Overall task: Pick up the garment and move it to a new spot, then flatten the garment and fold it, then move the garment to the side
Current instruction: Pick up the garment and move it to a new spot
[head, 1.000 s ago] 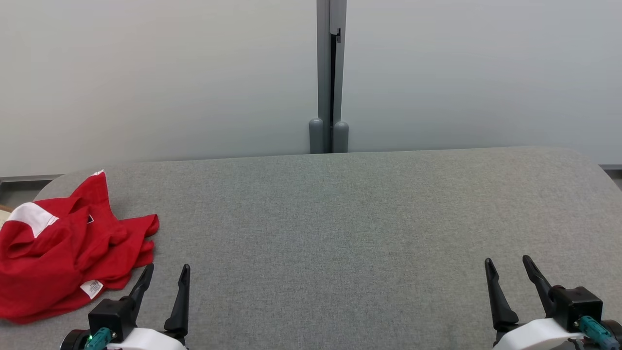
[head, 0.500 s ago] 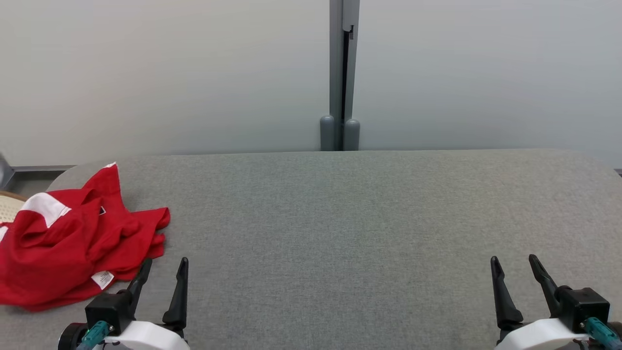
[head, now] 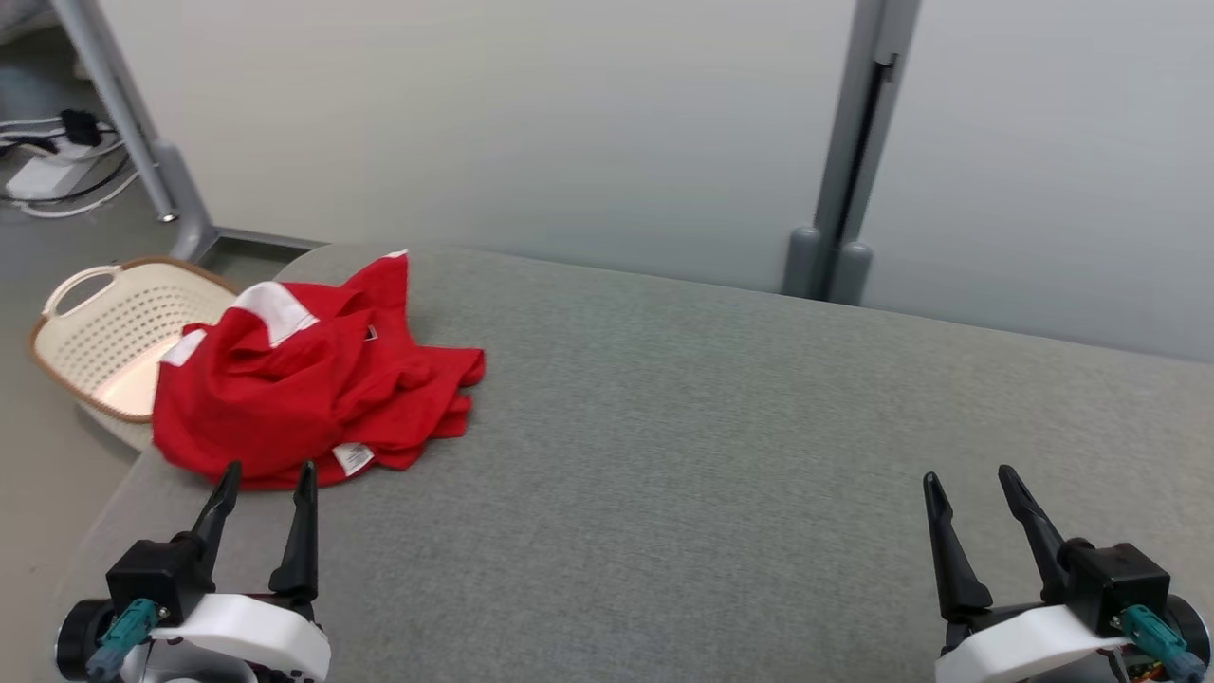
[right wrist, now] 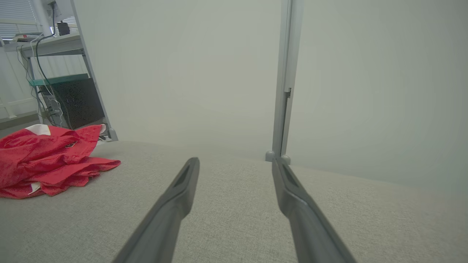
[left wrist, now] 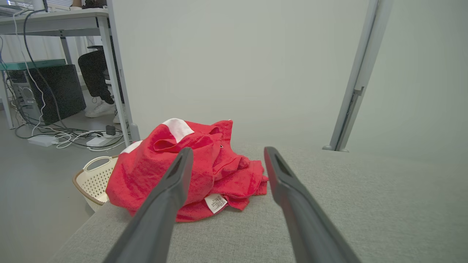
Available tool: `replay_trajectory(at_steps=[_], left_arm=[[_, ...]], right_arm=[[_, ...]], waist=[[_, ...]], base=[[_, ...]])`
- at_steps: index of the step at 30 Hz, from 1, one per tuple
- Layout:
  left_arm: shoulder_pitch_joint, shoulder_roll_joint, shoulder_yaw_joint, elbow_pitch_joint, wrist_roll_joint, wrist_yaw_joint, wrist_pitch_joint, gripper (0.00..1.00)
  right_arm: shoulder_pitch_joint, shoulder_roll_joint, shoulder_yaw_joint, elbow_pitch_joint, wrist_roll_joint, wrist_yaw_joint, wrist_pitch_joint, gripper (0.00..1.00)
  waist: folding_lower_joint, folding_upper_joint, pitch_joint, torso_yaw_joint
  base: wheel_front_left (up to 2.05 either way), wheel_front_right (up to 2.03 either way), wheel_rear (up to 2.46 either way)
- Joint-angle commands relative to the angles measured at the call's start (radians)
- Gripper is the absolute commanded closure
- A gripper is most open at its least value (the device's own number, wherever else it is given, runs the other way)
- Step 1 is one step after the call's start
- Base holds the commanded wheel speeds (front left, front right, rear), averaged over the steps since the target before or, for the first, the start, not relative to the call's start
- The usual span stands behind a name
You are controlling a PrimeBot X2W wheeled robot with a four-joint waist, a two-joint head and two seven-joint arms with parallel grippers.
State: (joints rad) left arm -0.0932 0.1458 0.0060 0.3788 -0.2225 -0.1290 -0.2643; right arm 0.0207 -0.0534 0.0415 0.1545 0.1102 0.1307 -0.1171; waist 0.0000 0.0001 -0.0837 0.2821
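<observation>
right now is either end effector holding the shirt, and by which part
Nothing is held. The left end effector and right end effector are open; the shirt lies crumpled on the table.

The left gripper [head: 267, 467] and the right gripper [head: 967, 474] look the same. Each has two long black fingers [head: 302, 531], wide at the foot and narrowing to a thin tip. In the wrist views they are matte dark grey, with a long shallow hollow near the tip. The fingers come out of a black square block [head: 156, 579]. Behind it is a smooth white rounded shell [head: 242, 628], and a teal plug [head: 121, 631] sticks out at its side.
</observation>
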Motion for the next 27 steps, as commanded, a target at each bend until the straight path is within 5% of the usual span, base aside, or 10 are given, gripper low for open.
replay_trajectory(at_steps=[1, 7, 27], left_arm=[[-0.013, 0.010, 0.011, -0.007, -0.001, 0.004, 0.000, 0.00], [0.003, 0.010, 0.054, -0.014, -0.027, 0.009, 0.000, 0.00], [-0.006, -0.013, 0.095, -0.054, -0.005, 0.005, 0.000, 0.00]], right_arm=[[-0.007, -0.002, 0.004, -0.007, -0.005, 0.000, 0.001, 0.00], [-0.022, 0.001, 0.023, -0.025, -0.002, 0.000, 0.008, 0.00], [-0.074, 0.001, 0.046, 0.006, 0.000, 0.000, 0.011, 0.00]], waist=[[0.0000, -0.0001, 0.010, 0.097], [0.0000, -0.0001, 0.023, 0.193], [0.0000, -0.0001, 0.058, 0.217]], base=[[0.00, 0.00, 0.00], [0.00, 0.00, 0.00], [0.00, 0.00, 0.00]])
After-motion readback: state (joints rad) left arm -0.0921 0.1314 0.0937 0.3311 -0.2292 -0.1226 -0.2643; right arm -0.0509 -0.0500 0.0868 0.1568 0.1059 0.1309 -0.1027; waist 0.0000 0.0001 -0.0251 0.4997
